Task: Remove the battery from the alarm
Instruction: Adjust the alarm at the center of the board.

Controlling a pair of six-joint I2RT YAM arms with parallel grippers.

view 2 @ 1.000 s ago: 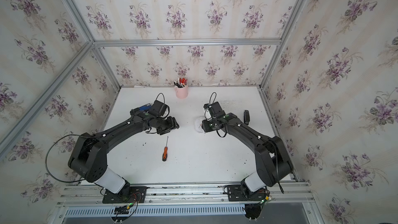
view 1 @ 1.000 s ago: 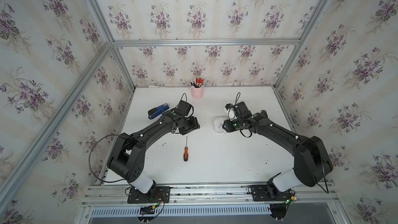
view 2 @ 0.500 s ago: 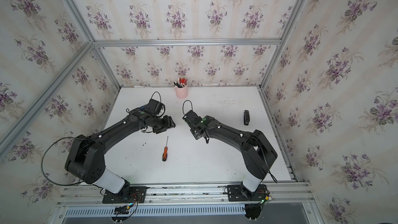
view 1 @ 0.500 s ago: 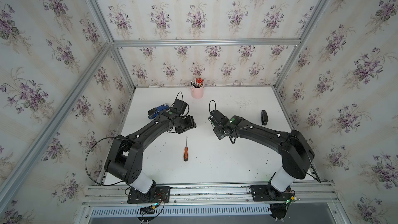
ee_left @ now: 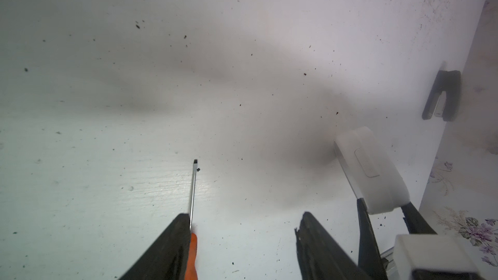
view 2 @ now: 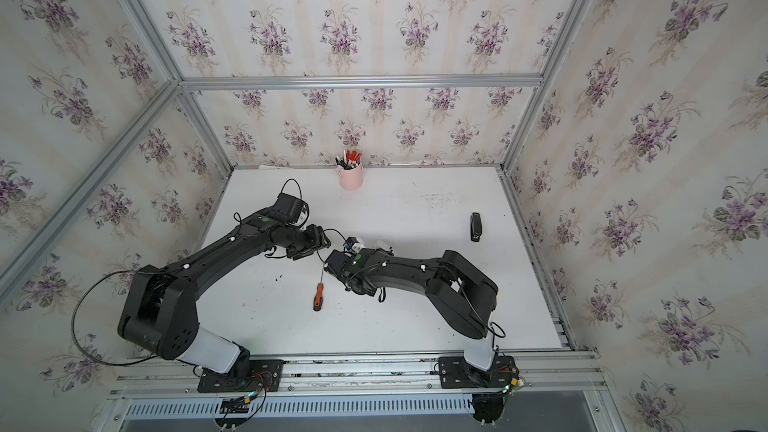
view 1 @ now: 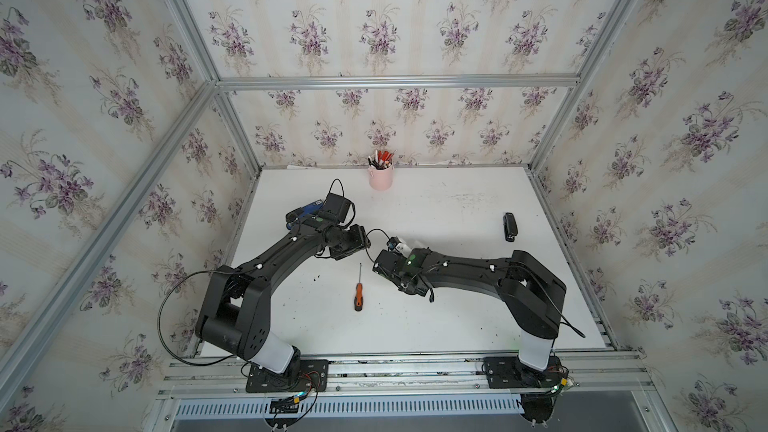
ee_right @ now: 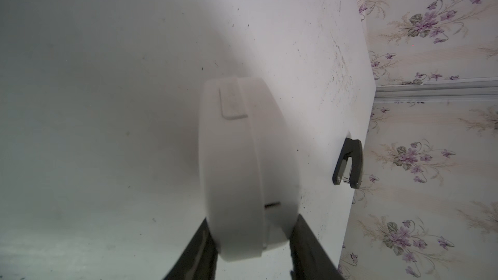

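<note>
Clamped on the alarm are the jaws of the right gripper: the white case is pinched across its thickness, one dark jaw pressed against each broad side, near one end of the rounded body. The rest of the case is seen projecting beyond the jaw tips. A raised rectangular tab is seen on the rim at the far end, and a narrow slot is seen on the case close to the jaws. The battery cannot be made out in any view.

Parted jaws are shown on the left gripper, with nothing between them but the bare white table. In the left wrist view the alarm is placed outside these jaws, just beside one of them and apart from it, gripped from below by the right jaws. On the opposite side, the screwdriver is laid flat on the table, its thin shaft showing beside the other left jaw and its orange handle partly hidden behind that jaw.

In both top views the two wrists are brought close together near the middle of the table, and the alarm is largely hidden by the right arm. A black stapler is laid well apart, toward the right edge. A pink pen cup is stood at the back edge.
</note>
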